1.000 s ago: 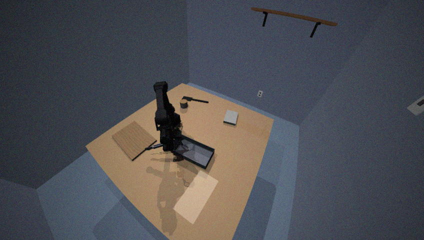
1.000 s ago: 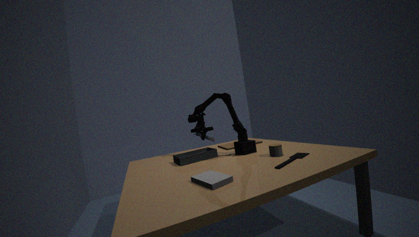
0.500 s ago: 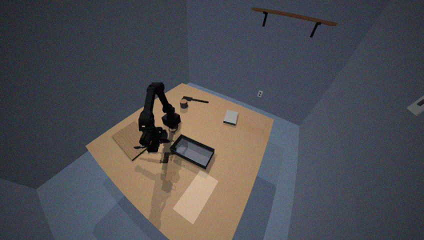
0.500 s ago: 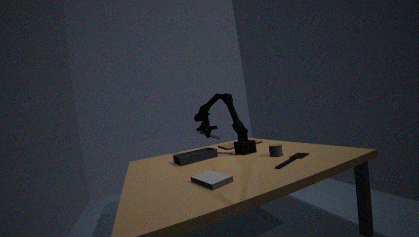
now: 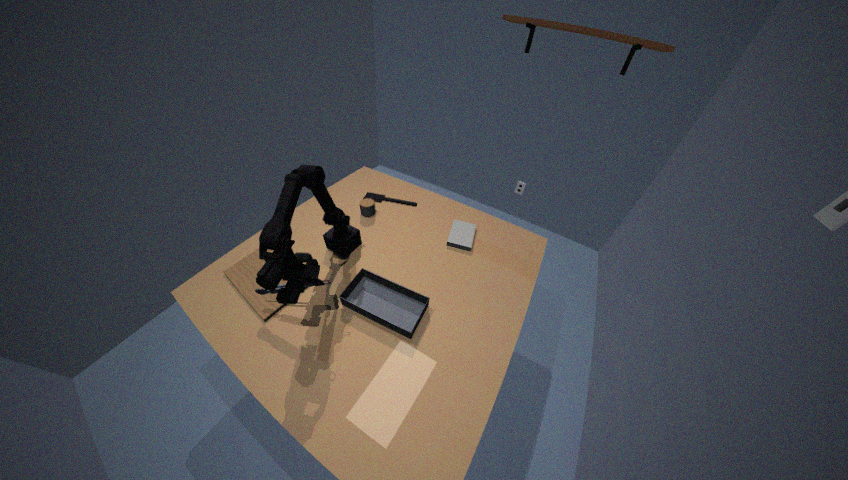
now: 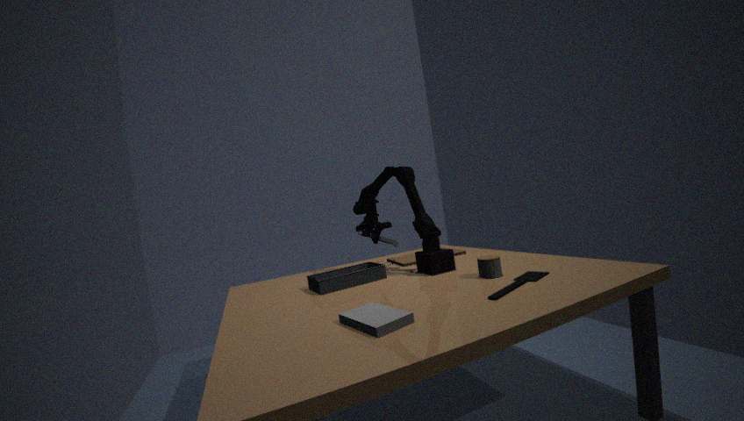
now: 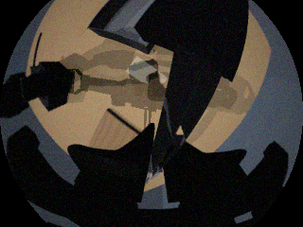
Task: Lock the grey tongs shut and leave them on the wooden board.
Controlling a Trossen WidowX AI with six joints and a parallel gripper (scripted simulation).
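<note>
My gripper (image 5: 289, 294) (image 6: 375, 238) (image 7: 156, 127) is shut on the grey tongs (image 5: 263, 291) (image 6: 387, 240) and holds them in the air. Parts of the tongs stick out on both sides of the fingers in the top view. In the exterior view the part that shows slopes down to the right. I cannot tell whether they are locked. The wooden board (image 5: 241, 276) (image 6: 403, 260) (image 7: 108, 133) lies flat on the table, partly hidden by the arm in the top view; the gripper shows over its right part there. The dark roasting tin (image 5: 376, 319) (image 6: 346, 279) stands apart, without the tongs.
A grey cylinder with a tan top (image 5: 367, 208) (image 6: 490, 267) and a black flat tool with a long handle (image 5: 395, 201) (image 6: 514, 287) lie behind the arm's base (image 5: 342, 239) (image 6: 435, 261). A pale box (image 5: 461, 233) (image 6: 375, 314) is farther off.
</note>
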